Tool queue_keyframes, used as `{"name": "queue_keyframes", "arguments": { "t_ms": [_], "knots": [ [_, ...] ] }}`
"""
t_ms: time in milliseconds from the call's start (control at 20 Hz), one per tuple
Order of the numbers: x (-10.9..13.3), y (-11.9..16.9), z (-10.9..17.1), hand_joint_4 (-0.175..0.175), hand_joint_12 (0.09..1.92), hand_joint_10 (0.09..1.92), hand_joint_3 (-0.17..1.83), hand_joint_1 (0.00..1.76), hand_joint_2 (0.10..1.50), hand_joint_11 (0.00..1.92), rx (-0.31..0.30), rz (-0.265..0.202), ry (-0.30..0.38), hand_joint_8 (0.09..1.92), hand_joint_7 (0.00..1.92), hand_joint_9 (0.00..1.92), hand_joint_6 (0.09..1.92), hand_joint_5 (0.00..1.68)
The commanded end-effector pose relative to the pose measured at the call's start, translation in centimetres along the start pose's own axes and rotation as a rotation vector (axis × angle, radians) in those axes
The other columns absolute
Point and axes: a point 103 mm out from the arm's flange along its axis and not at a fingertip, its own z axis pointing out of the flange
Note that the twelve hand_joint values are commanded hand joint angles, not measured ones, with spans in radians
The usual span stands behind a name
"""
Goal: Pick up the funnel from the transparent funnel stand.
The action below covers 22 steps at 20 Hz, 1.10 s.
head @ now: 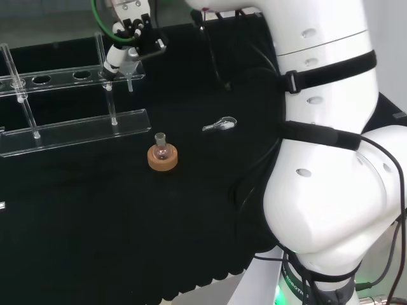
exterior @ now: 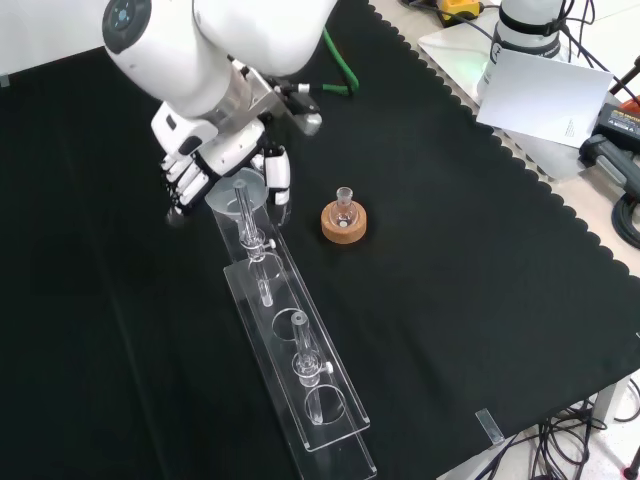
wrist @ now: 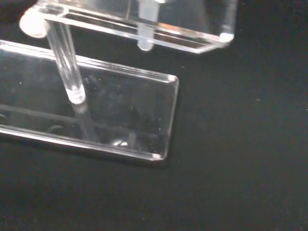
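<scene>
1. Front view: hand (exterior: 215, 160) at the funnel (exterior: 237, 194), fingers (exterior: 277, 176) open beside its cone, stem in the end hole of the transparent funnel stand (exterior: 318, 415).
2. Step: hand open at the funnel. Next: move the hand away, leaving the funnel in the stand.

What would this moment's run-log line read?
phase: at funnel | hand: open beside funnel | funnel: in stand end hole | flask: on cork ring, untouched

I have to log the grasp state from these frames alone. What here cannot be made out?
- Whether the hand grips the funnel: front view, its fingers sit at the funnel's rim, and contact is hidden by the clear plastic.
- Small flask contents: too small in head view.
- Funnel stand left end: cut off by the head view's edge.
- Clear item on the cloth: too small to identify.
</scene>
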Motion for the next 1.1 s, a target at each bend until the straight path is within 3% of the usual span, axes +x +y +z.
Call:
{"name": "queue_keyframes", "arguments": {
  "t_ms": [50, 800, 1100],
  "knots": [
    [-5.5, -3.7, -0.7, -0.037, 1.53, 0.92, 0.01, 0.6, 0.67, 0.0, -0.031, 0.017, 0.0, 0.61, 0.26, 0.1, 0.09, 0.2],
    [-8.7, -6.1, -0.3, -0.037, 1.53, 0.91, 0.01, 0.59, 0.67, 0.0, -0.019, 0.017, -0.002, 0.6, 0.25, 0.11, 0.09, 0.19],
    [-9.0, -6.2, -0.3, -0.039, 1.53, 0.91, 0.01, 0.59, 0.67, 0.0, -0.028, -0.004, 0.0, 0.6, 0.24, 0.11, 0.09, 0.18]
  ]
}}
